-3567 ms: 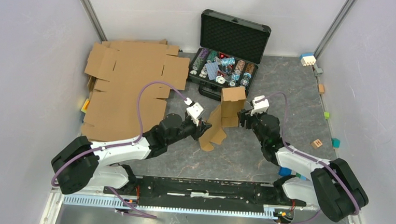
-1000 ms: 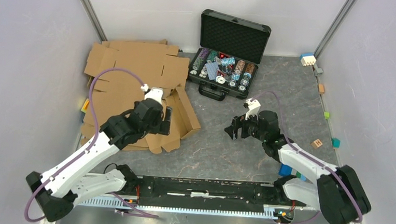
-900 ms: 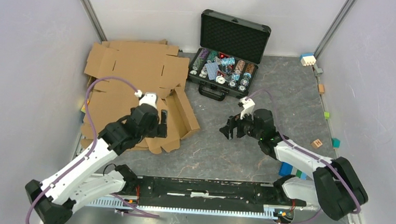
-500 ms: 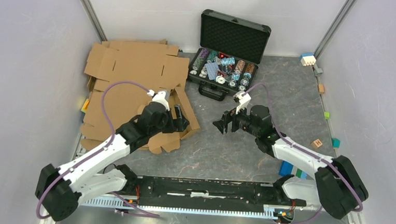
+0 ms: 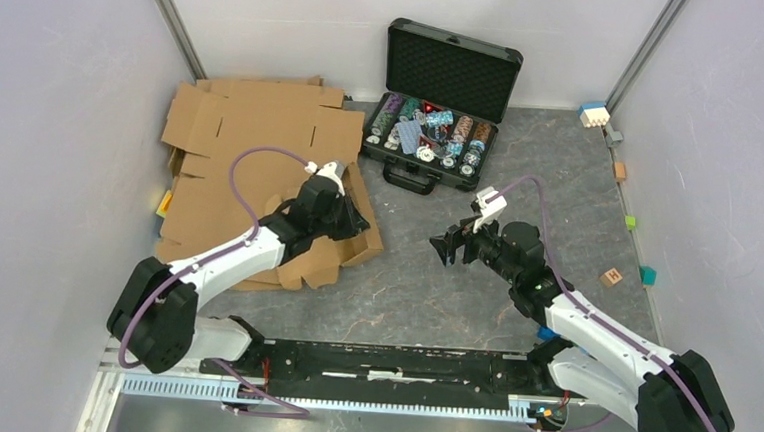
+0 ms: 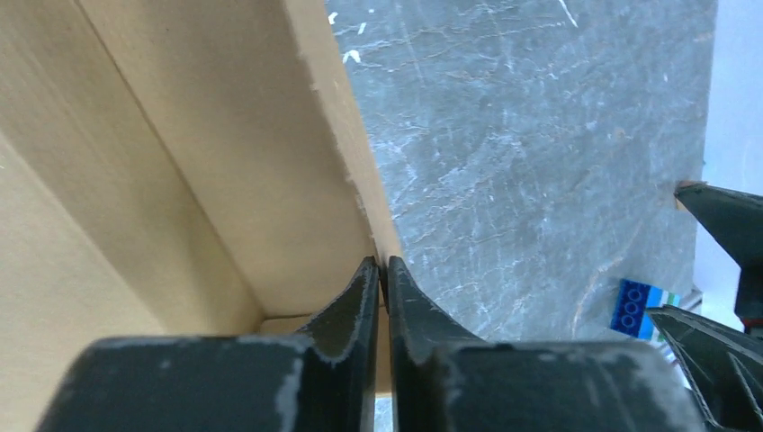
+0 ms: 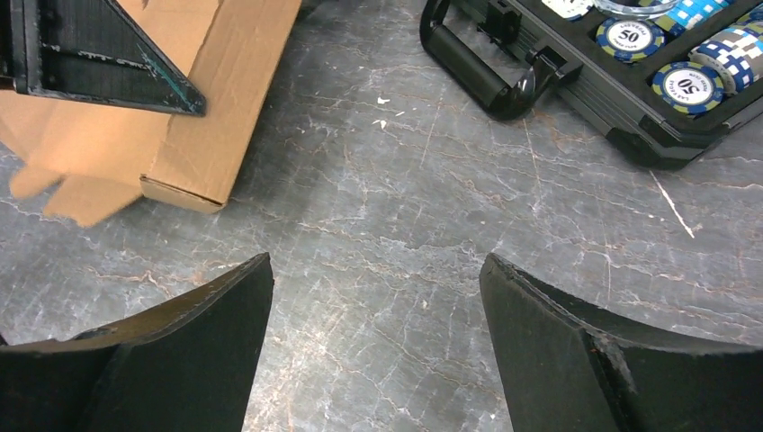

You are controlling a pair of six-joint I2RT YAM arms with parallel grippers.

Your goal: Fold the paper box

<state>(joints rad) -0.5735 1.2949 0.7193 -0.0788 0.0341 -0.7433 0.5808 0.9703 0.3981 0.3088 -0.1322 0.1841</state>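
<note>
The paper box [image 5: 334, 245] is a small brown mailer lying half open at the right edge of the cardboard pile, its long side wall raised. My left gripper [image 5: 352, 222] is shut on that side wall; in the left wrist view the jaws [image 6: 381, 270] pinch the thin wall edge [image 6: 346, 135]. My right gripper [image 5: 443, 248] is open and empty over bare table, a hand's width right of the box. In the right wrist view the box corner [image 7: 193, 162] lies at the upper left, ahead of the open fingers [image 7: 207, 310].
Bigger flat cardboard sheets [image 5: 252, 138] lie at the back left. An open black case of chips [image 5: 433, 129] stands at the back centre, its handle [image 7: 472, 76] close ahead of my right gripper. Small coloured blocks [image 5: 613, 277] lie along the right side.
The box went from upright between both grippers to lying by the cardboard pile. My left gripper moved right and closed on its side wall. My right gripper drew back a little, still open.
</note>
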